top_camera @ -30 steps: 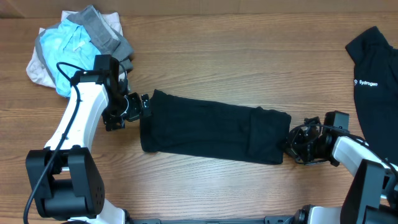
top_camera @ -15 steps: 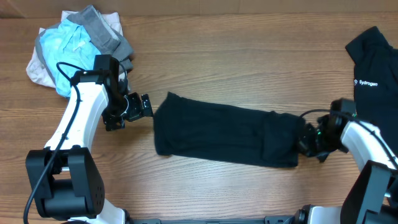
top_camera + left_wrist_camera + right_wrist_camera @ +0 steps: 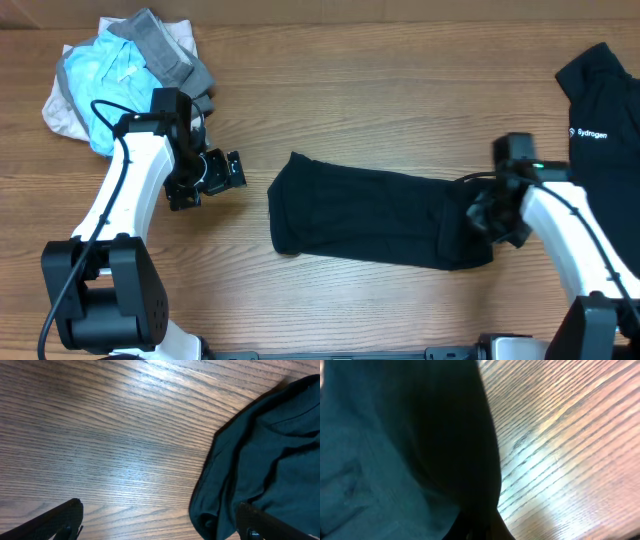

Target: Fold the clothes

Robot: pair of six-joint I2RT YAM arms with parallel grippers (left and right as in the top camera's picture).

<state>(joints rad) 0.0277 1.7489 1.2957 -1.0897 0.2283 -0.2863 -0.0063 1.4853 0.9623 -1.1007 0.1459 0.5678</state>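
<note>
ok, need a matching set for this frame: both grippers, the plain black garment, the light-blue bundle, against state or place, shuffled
1. left gripper
2. right gripper
3. plain black garment
4. light-blue bundle

a. heaped at the far left of the table
b. shut on the garment's right end
c. open over bare wood, holding nothing
d. long folded strip, mid-table

Pairs: 1-c, 2-b, 3-d, 4-a

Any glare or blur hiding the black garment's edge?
Left wrist: white glare streak on the wooden table, yet the plain black fabric garment has a crisp edge. Right wrist: cloth fills the left side, dark and soft-focused; glare lower right. Overhead: even, sharp.
</note>
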